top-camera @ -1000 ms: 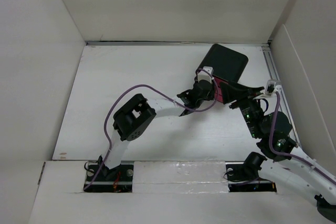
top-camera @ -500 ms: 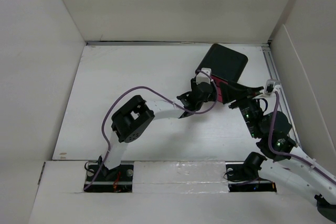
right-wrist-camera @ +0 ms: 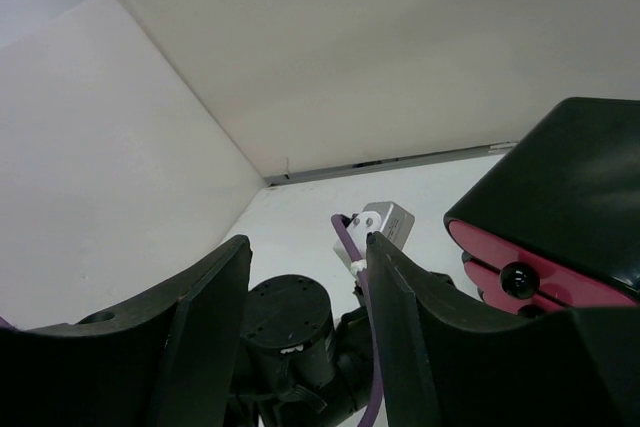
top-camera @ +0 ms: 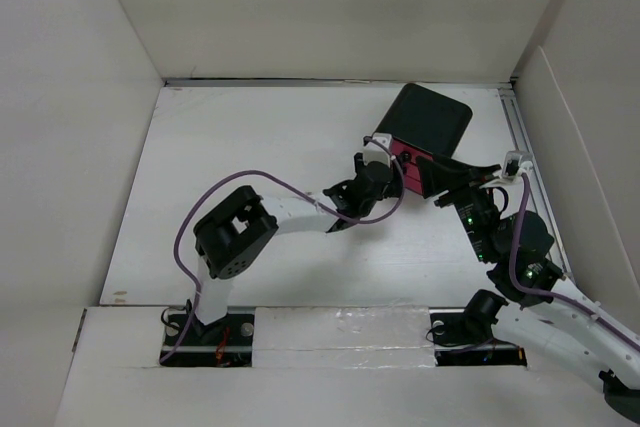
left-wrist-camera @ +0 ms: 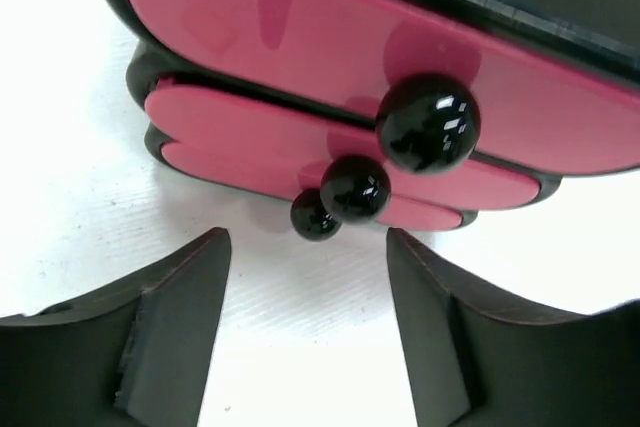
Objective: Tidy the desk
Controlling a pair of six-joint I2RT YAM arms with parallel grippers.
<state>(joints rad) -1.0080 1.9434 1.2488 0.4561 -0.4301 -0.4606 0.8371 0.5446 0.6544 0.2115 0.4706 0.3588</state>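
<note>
The white desk (top-camera: 250, 167) carries a small black cabinet (top-camera: 432, 119) with three pink drawers (left-wrist-camera: 300, 47) at its back right. Each drawer front has a round black knob (left-wrist-camera: 428, 122). My left gripper (left-wrist-camera: 307, 257) is open just in front of the knobs, touching none, with bare desk between its fingers (left-wrist-camera: 190, 297). From above, the left gripper (top-camera: 385, 169) sits just short of the cabinet's pink face. My right gripper (right-wrist-camera: 308, 247) is open and holds nothing. It hovers at the cabinet's near right corner (top-camera: 455, 185), pointing left toward the left wrist.
White walls close in the desk on the left, back and right. A metal rail (top-camera: 520, 137) runs along the right edge. The left arm's purple cable (top-camera: 290, 185) loops over the desk's middle. Both arm bases sit at the near edge.
My left gripper has opened and drawn back from the drawer fronts, and its elbow has swung left and nearer. The right arm has stayed put.
</note>
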